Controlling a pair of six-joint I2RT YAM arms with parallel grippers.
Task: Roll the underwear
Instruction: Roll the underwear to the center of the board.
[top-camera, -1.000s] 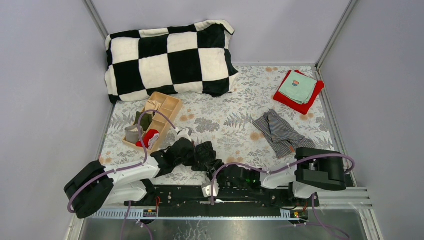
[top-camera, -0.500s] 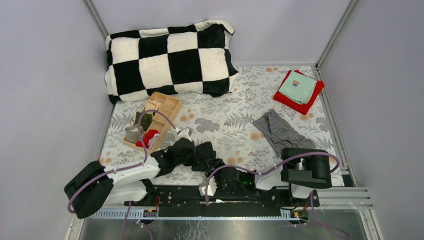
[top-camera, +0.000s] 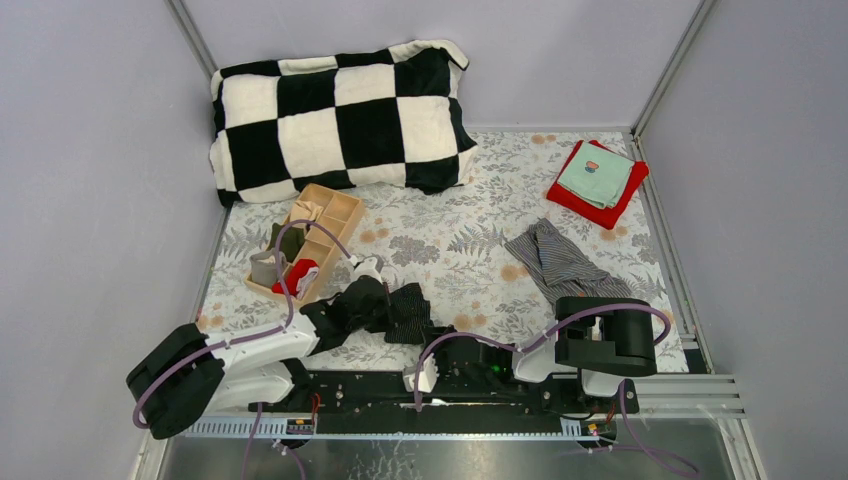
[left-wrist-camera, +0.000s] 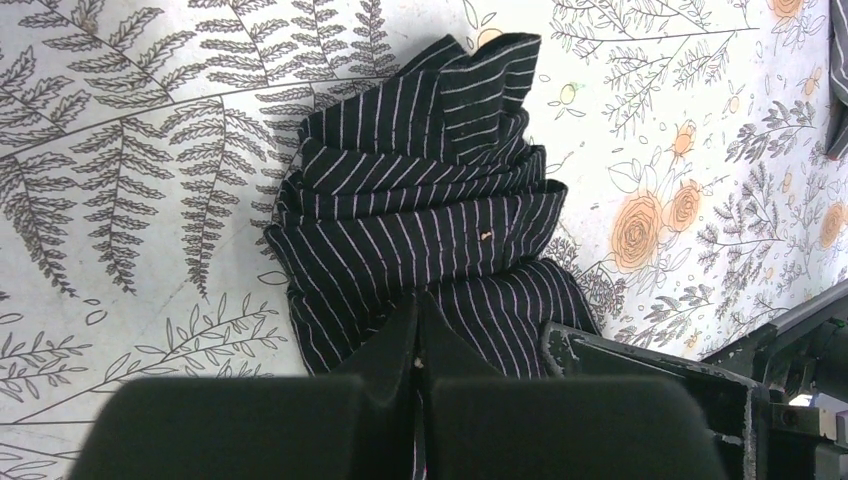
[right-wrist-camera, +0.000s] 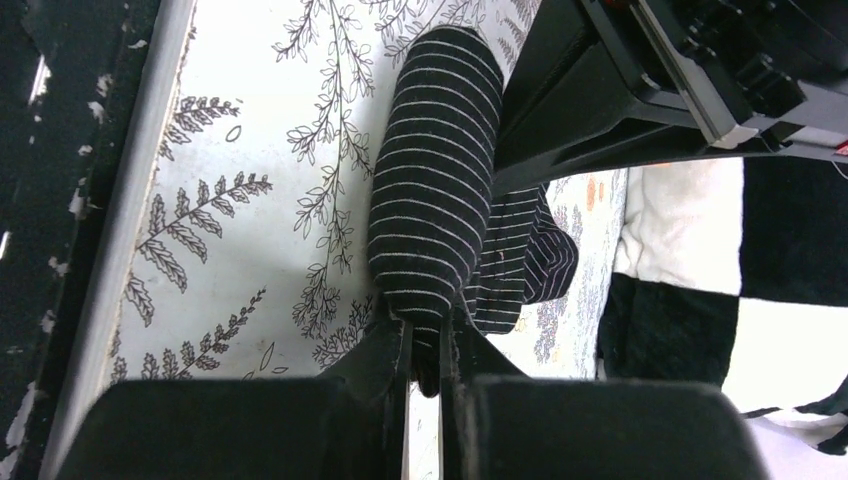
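Both shut, the left gripper pinches the black shorts at the near edge of the tabletop, and the right gripper their rolled end. Uneven pulls could loosen the roll; grey shorts lie by the right edge.

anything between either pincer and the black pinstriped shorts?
Nothing visible. Both arms are on the black pinstriped shorts. The left pincer is shut on the bunched end, and the right pincer is shut on the rolled end. Around the cloth there is only the floral cover.
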